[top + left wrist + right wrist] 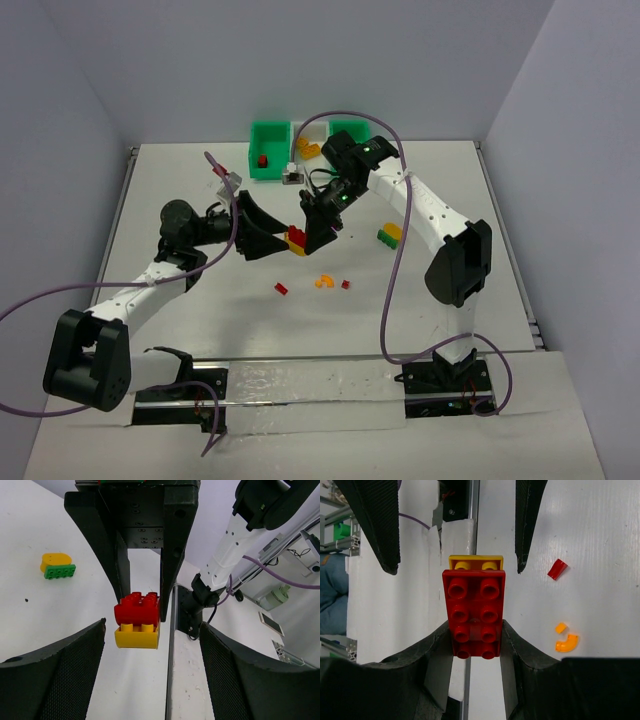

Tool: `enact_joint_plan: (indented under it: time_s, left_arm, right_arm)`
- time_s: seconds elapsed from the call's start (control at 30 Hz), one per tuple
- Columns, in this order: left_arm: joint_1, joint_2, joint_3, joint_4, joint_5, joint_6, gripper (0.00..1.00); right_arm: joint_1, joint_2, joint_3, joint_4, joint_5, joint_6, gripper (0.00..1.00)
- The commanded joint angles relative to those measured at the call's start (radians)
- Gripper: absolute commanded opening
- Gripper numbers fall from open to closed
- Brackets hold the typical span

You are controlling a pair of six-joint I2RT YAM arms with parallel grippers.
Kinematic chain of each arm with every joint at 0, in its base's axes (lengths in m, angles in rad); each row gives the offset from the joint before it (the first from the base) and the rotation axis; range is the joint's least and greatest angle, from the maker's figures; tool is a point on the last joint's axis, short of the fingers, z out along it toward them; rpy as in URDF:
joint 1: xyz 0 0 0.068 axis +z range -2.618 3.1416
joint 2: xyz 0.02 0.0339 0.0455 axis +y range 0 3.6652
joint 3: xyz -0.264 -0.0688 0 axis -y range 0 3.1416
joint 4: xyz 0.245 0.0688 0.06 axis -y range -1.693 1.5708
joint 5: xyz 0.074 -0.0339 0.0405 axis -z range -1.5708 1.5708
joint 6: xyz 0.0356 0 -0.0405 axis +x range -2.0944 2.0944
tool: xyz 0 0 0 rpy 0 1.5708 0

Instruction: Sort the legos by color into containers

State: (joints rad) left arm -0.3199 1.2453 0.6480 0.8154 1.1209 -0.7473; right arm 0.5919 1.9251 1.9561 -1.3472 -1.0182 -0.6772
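Note:
My right gripper (475, 625) is shut on a red lego (475, 612) that has a yellow lego (476, 562) stuck to its far end. It holds the stack (297, 238) above the table's middle. My left gripper (152, 630) is wide open. Its fingers (370, 525) stand on either side of the stack's yellow end (137, 635), apart from it. In the top view my left gripper (272, 233) faces my right gripper (310, 235). The containers stand at the back: a green bin (268, 135), a white bin (312, 130) and a second green bin (350, 127).
A green-and-yellow lego pair (389, 234) lies to the right, but at the left in the left wrist view (57, 566). A small red piece (281, 289), an orange curved piece (324, 282) and another red piece (346, 285) lie nearer. A red lego (262, 160) lies in the left green bin, orange ones (308, 148) in the white.

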Motion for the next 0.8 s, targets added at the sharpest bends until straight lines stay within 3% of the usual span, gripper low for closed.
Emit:
enact_joint_plan:
  time_s: [0.0,0.63,0.77]
  left_arm:
    - [-0.004,0.0,0.039,0.011,-0.015,0.023,0.8]
    - [-0.007,0.022,0.077,-0.097,-0.026,0.065,0.6]
    - [-0.008,0.026,0.085,-0.097,-0.027,0.06,0.42]
  right_arm:
    - [0.009,-0.015,0.046,-0.096,-0.051,0.012,0.0]
    - [0.009,-0.018,0.072,-0.096,-0.094,0.031,0.0]
    - [0.008,-0.021,0.058,-0.095,-0.092,0.027,0.0]
